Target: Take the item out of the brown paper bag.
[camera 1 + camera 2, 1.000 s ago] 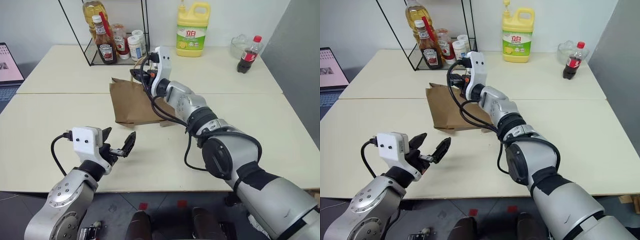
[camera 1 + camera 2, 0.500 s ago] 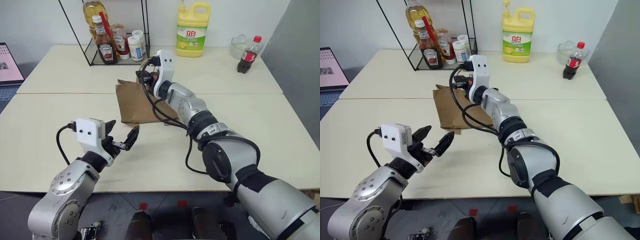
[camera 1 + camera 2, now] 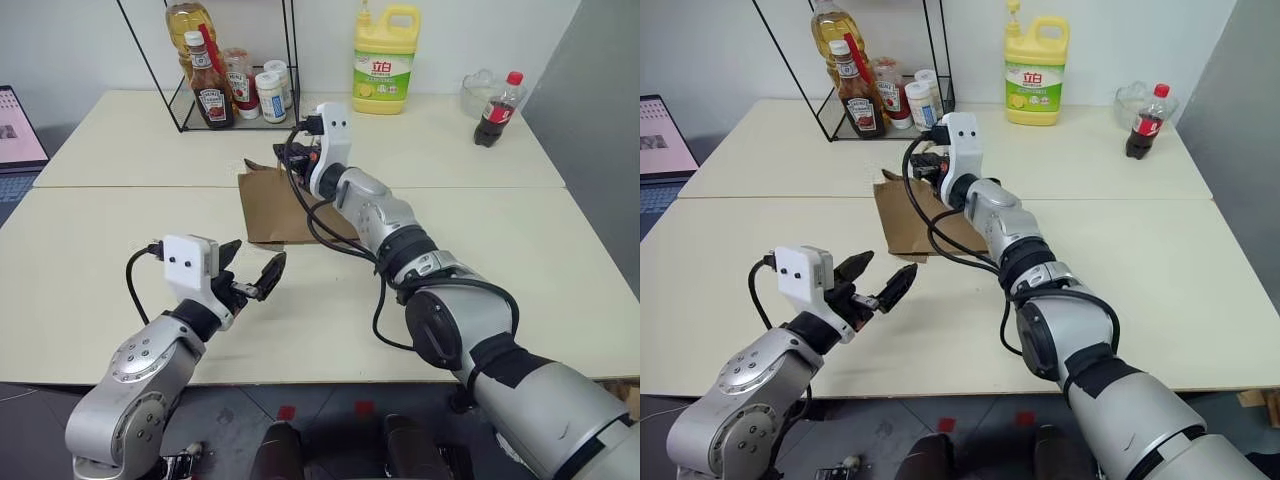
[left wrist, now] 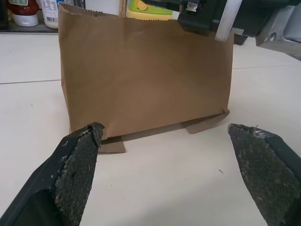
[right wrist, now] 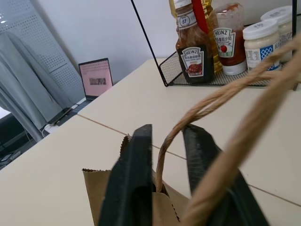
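The brown paper bag (image 3: 278, 205) stands upright on the table (image 3: 120, 250), its plain front wide in the left wrist view (image 4: 146, 75). My right gripper (image 5: 167, 129) is at the bag's top edge (image 3: 298, 160). Its two black fingers (image 5: 131, 183) stand slightly apart, so it is open. One tan cord handle (image 5: 207, 106) loops up between them. My left gripper (image 3: 252, 262) hovers open just in front of the bag's lower front, not touching it. The item is hidden.
A black wire rack (image 3: 215, 90) with sauce bottles stands at the back left. A yellow detergent jug (image 3: 385, 60) is at the back centre, with a cola bottle (image 3: 497, 108) and a clear bowl (image 3: 476, 90) at the back right. A laptop (image 3: 18, 130) sits at the far left.
The bag has swung a little to the right under my right gripper and now looks narrower. My left gripper has edged slightly closer to the bag's front.
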{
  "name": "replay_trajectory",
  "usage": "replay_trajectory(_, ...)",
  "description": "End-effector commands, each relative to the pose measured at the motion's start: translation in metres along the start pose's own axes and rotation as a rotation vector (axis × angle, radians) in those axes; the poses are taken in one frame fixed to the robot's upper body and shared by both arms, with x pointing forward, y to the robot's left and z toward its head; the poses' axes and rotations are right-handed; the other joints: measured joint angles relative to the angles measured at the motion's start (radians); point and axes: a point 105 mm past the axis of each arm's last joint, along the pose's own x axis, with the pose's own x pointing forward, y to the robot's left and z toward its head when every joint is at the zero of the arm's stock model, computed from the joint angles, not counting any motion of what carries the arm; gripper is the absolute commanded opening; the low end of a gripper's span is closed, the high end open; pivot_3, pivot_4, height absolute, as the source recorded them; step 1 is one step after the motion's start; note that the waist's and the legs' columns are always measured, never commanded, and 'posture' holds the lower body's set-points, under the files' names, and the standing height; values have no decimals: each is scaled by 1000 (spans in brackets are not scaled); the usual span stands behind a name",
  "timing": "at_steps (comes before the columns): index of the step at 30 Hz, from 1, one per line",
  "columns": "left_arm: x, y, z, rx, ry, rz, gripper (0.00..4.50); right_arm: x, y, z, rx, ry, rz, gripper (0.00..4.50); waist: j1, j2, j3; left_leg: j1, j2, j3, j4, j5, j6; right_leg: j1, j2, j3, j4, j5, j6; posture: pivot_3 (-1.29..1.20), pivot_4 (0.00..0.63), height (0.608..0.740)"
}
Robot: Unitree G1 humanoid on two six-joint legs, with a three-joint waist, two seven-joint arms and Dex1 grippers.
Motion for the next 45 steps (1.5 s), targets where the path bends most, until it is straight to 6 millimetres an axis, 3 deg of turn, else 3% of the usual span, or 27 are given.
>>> replay_trajectory(1,-2,-3,11,32,-46,-6,4500,-2,5,14,-18,-33,58,2108,0,0,0,0,0,0,0,0,0,0,0,0,0,0,0,0,150,740)
replay_trajectory(8,-3,1,12,48,-28,-24,4500,-24,-2,21,-35,-13,155,4486,2,0,0,0,0,0,0,0,0,0,0,0,0,0,0,0,150,740)
replay_trajectory(19,6,13,32,38,18,-169,4500,-96,-23,52,-104,70,203,4486,4,0,0,0,0,-2,0,-1,3,1,0,-1,0,0,0,0,150,740)
replay_trajectory(24,13,32,64,38,14,-258,4500,-142,-34,66,-134,80,181,4486,9,0,0,-1,0,-3,0,-1,3,1,0,-3,0,0,0,0,150,740)
replay_trajectory(29,47,70,112,160,-51,-206,4500,-173,-34,35,-359,138,132,4486,17,-1,-1,0,0,-5,0,-2,3,1,1,-4,-2,0,0,0,150,740)
replay_trajectory(34,105,106,131,330,-62,-49,4500,-186,-31,-1,-401,126,35,4486,16,-1,0,0,0,-5,0,-1,1,1,1,-4,-3,0,0,0,150,740)
replay_trajectory(40,157,98,147,515,-27,12,4500,-190,-13,-17,-336,50,-54,4486,18,-1,0,-4,0,-5,0,0,-1,0,1,-5,-6,0,1,0,150,740)
replay_trajectory(45,169,97,134,651,103,-4,4500,-195,-13,-19,-333,37,-107,4486,6,-1,0,-7,-1,-5,0,1,-1,-3,1,-5,-8,0,1,0,150,740)
